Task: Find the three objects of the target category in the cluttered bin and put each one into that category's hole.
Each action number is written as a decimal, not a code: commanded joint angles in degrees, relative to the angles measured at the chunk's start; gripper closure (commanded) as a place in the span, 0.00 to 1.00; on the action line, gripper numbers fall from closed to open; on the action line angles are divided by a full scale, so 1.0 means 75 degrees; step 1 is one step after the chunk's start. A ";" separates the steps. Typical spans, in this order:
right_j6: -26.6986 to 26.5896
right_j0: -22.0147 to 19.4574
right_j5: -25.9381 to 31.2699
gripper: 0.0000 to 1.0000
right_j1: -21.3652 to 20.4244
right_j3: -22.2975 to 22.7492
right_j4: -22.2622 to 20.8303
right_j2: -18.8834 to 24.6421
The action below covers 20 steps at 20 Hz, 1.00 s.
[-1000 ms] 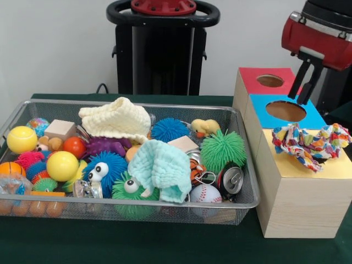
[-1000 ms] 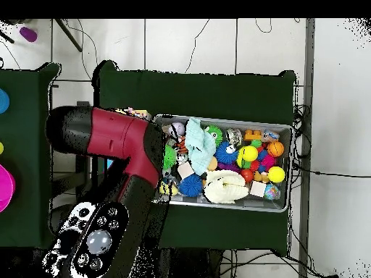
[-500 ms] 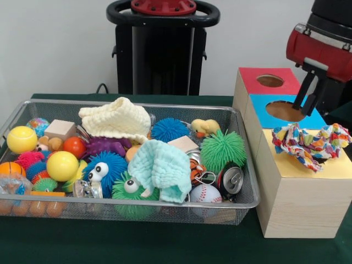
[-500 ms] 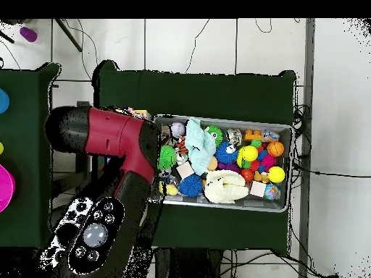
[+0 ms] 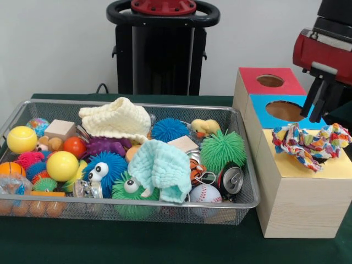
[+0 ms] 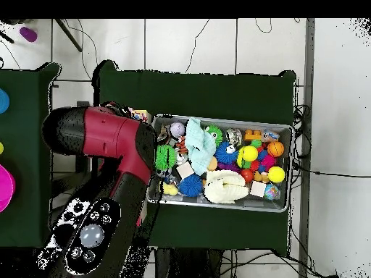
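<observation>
The wire mesh bin (image 5: 165,204) stands on the green table, full of toys; it also shows in the overhead view (image 6: 224,206). I see no braided cloth toy in it. A heap of braided patterned cloth (image 5: 311,142) lies on top of the yellow-topped box (image 5: 297,203) at the right and hides any hole in it. I cannot tell how many toys the heap holds. My gripper (image 5: 320,104) hangs open and empty above the right part of the blue-topped box (image 5: 264,104), just behind the heap. In the overhead view my red arm (image 6: 109,137) hides the boxes and the gripper.
The red-topped box (image 5: 250,80) stands behind the blue one, and each has a round hole. The bin holds a pale yellow washcloth (image 5: 116,118), a mint washcloth (image 5: 161,168), spiky balls (image 5: 223,149), a can (image 5: 231,179) and a baseball (image 5: 205,193).
My gripper has moved to the right in the front view, away from the blue box's hole. The cloth heap and the bin's contents have not moved.
</observation>
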 commanded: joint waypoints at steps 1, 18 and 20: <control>0.2042 -0.0058 -0.0383 1.00 0.0364 0.0641 0.0358 0.1025; 0.1703 -0.0064 -0.1235 1.00 0.0477 0.1219 0.0592 0.1445; 0.1653 -0.0089 -0.1331 1.00 0.0489 0.1270 0.0582 0.1496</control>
